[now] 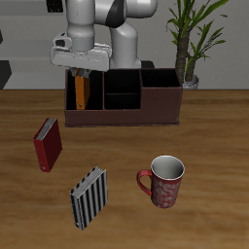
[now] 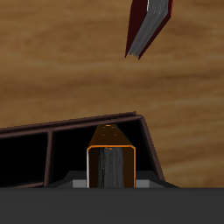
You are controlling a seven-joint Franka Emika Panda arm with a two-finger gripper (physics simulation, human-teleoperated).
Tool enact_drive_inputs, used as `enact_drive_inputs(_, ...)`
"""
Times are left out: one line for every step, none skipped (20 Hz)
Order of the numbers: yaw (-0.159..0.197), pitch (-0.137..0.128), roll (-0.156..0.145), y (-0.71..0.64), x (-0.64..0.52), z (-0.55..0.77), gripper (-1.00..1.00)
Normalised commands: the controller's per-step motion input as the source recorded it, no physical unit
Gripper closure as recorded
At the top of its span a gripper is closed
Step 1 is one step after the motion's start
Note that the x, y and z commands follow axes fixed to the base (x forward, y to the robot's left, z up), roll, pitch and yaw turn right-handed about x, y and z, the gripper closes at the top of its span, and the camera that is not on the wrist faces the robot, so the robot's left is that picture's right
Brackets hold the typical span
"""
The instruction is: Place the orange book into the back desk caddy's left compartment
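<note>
Nearest the exterior camera, the black-and-white striped book [image 1: 88, 196] is standing toward the table's front edge, with the red mug [image 1: 162, 181] at its three o'clock and the dark red book [image 1: 48, 143] at its eleven o'clock. Behind them, the gripper [image 1: 79, 72] is holding the orange book [image 1: 80, 91] upright in the back desk caddy [image 1: 131, 112]'s left compartment [image 1: 82, 95]. Seen from the wrist, the fingers are clamping the orange book [image 2: 111, 164] inside the caddy [image 2: 52, 144].

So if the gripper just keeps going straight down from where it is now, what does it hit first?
The gripper points down at the orange book, which stands upright in the back desk caddy's left compartment. Going on, it would likely press the book against the compartment floor; the remaining depth is unclear.
</note>
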Motion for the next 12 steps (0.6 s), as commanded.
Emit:
enact_drive_inputs(0.000,0.000,0.000,0.04,0.04,0.00,1.00)
enact_drive_inputs(0.025,-0.018,-0.007,-0.04,0.00,-0.06,1.00)
enact_drive_inputs(-0.040,0.074,-0.030,-0.15,-0.05,-0.22,1.00)
enact_drive_inputs(0.005,0.016,0.020,-0.03,0.01,-0.10,1.00)
enact_drive_inputs(-0.013,0.014,-0.041,-0.09,-0.02,-0.12,1.00)
enact_drive_inputs(0.016,-0.003,0.016,0.00,0.02,-0.05,1.00)
enact_drive_inputs(0.000,0.000,0.000,0.04,0.05,0.02,1.00)
enact_drive_inputs(-0.017,0.062,0.018,-0.09,0.08,-0.27,1.00)
enact_drive_inputs(-0.022,0.076,0.033,-0.03,0.13,-0.23,1.00)
enact_drive_inputs(-0.066,0.081,-0.019,-0.11,0.09,-0.19,1.00)
enact_drive_inputs(-0.063,0.032,-0.080,-0.12,0.08,-0.15,1.00)
enact_drive_inputs(0.024,-0.031,-0.014,0.00,0.00,-0.04,-1.00)
